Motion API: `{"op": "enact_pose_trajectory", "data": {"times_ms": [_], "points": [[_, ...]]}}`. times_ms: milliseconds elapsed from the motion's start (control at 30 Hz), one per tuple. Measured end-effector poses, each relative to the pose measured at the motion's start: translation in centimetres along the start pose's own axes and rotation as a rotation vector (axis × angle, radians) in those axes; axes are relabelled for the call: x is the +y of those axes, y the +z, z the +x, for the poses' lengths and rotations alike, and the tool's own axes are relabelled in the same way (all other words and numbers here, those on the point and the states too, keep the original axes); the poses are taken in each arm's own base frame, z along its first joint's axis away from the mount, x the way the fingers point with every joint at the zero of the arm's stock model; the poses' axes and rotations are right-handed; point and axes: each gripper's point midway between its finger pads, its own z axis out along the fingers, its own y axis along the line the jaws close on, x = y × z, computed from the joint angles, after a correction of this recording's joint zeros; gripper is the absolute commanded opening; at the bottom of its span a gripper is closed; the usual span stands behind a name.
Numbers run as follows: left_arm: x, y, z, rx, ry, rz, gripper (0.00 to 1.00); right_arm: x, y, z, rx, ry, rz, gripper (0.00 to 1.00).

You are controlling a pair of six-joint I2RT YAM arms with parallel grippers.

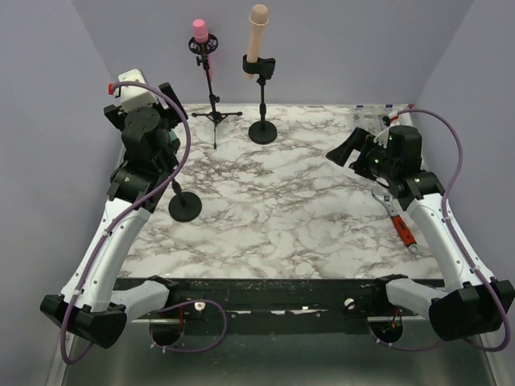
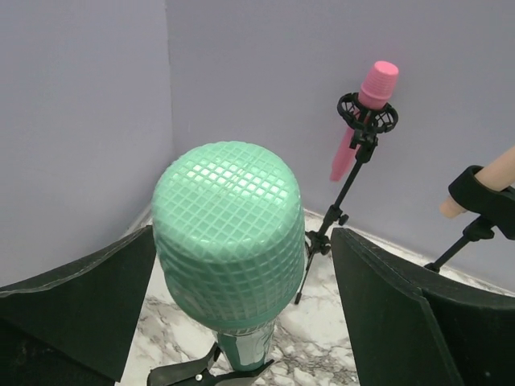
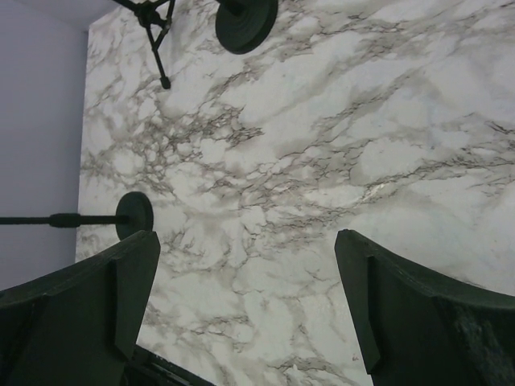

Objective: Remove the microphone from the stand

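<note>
A mint-green microphone [image 2: 229, 233] with a mesh head stands upright in the black clip [image 2: 205, 371] of its stand. The stand's round base [image 1: 185, 207] sits on the marble table at the left, and also shows in the right wrist view [image 3: 134, 215]. My left gripper [image 2: 241, 241] is open, one jaw on each side of the microphone's head, with a gap showing only on the right side. In the top view the left gripper [image 1: 161, 121] hides the microphone. My right gripper [image 1: 346, 153] is open and empty above the table's right side, seen too in its wrist view [image 3: 245, 322].
A pink microphone [image 1: 199, 32] on a tripod stand and a beige microphone [image 1: 257, 36] on a round-based stand are at the back centre. A red-handled tool [image 1: 400, 221] lies by the right arm. Purple walls close the left, back and right.
</note>
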Motion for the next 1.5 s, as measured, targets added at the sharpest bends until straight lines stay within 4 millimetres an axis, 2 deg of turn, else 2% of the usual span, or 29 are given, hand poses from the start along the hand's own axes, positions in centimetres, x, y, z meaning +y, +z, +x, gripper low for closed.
{"op": "enact_pose_trajectory", "data": {"times_ms": [200, 333, 533, 700, 933, 1067, 1200, 1400, 1500], "points": [[0.3, 0.9, 1.1, 0.021, 0.021, -0.010, 0.69, 1.3, 0.4, 0.7, 0.031, -0.009, -0.091, 1.00], [0.5, 1.2, 1.1, 0.023, 0.023, -0.008, 0.51, 1.7, 0.8, 1.2, 0.055, -0.009, -0.127, 1.00], [0.2, 1.2, 1.6, 0.037, 0.049, 0.029, 0.37, 2.8, 1.1, 2.1, 0.074, -0.031, -0.172, 1.00], [-0.5, 0.5, 1.7, 0.047, 0.067, 0.096, 0.22, 4.5, 1.2, 3.2, 0.093, -0.066, -0.222, 1.00], [-1.6, -1.3, 1.5, 0.064, 0.072, 0.227, 0.08, 6.6, 1.8, 5.6, 0.151, -0.103, -0.272, 1.00], [-3.5, -2.9, 1.7, 0.083, 0.084, 0.367, 0.04, 7.9, 2.0, 6.7, 0.166, -0.128, -0.295, 1.00], [-6.2, -4.6, 2.3, 0.113, 0.102, 0.518, 0.00, 8.7, 2.4, 8.0, 0.190, -0.147, -0.304, 1.00], [-10.5, -7.9, 3.3, 0.160, 0.153, 0.718, 0.00, 10.0, 3.2, 10.1, 0.224, -0.179, -0.310, 1.00], [-11.9, -9.4, 3.7, 0.171, 0.173, 0.784, 0.00, 11.6, 3.0, 10.6, 0.220, -0.205, -0.343, 1.00]]}}
